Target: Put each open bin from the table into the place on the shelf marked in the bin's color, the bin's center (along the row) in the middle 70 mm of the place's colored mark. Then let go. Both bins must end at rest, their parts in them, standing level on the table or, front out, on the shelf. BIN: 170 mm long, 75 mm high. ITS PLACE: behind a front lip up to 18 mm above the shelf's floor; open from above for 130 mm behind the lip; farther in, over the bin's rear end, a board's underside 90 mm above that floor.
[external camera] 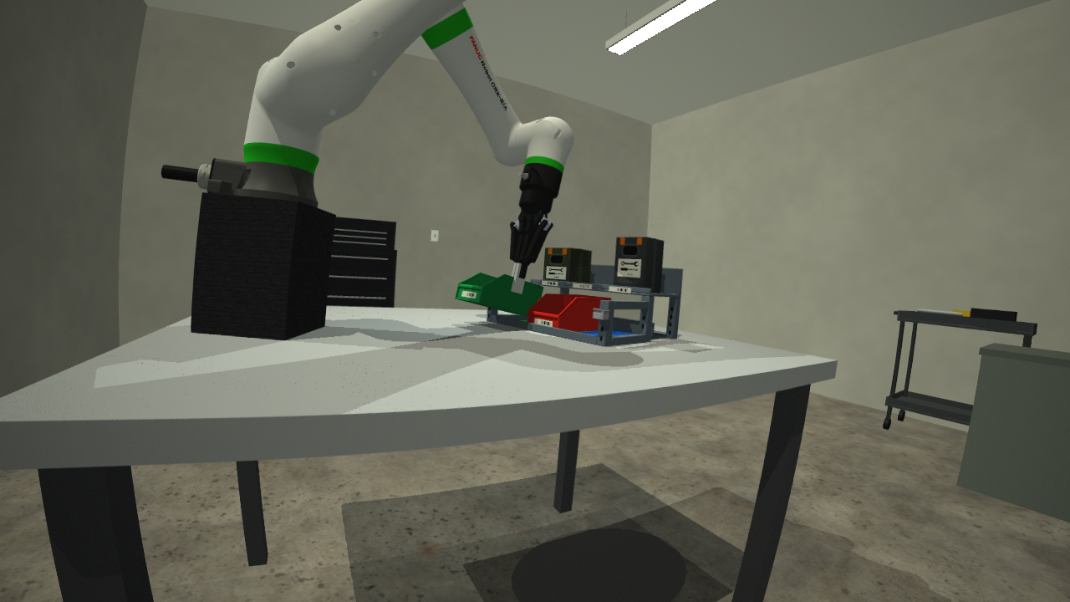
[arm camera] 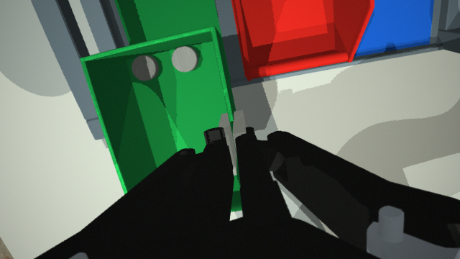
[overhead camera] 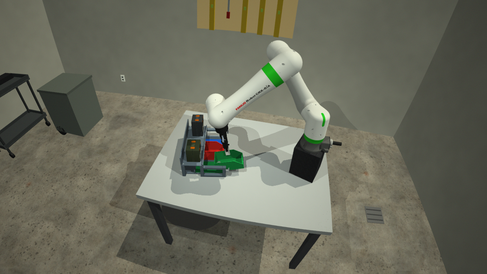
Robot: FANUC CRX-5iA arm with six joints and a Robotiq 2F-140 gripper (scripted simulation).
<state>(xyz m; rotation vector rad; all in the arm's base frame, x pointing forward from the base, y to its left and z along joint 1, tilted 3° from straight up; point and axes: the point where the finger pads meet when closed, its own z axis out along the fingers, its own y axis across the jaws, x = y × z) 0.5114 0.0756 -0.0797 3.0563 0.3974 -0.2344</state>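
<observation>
My gripper (overhead camera: 227,152) (external camera: 518,286) (arm camera: 235,126) is shut on one side wall of the green bin (overhead camera: 235,164) (external camera: 490,293) (arm camera: 195,97). The bin hangs tilted, front end up and rear end down, its rear over the front of the shelf's green mark (overhead camera: 207,164) (arm camera: 172,18). Its front part is outside the shelf. Two round grey parts (arm camera: 185,59) (arm camera: 144,67) lie at its rear end. The red bin (overhead camera: 211,151) (external camera: 568,314) (arm camera: 295,36) stands on the shelf, front out, beside the green place. The red mark is hidden.
The grey shelf (overhead camera: 213,167) (arm camera: 68,72) has a side frame close beside the green bin. A blue mark (overhead camera: 214,140) (arm camera: 399,25) shows beyond the red bin. An olive toolbox (overhead camera: 193,151) (external camera: 566,265) and a dark toolbox (overhead camera: 197,126) (external camera: 638,265) stand on the shelf's upper board.
</observation>
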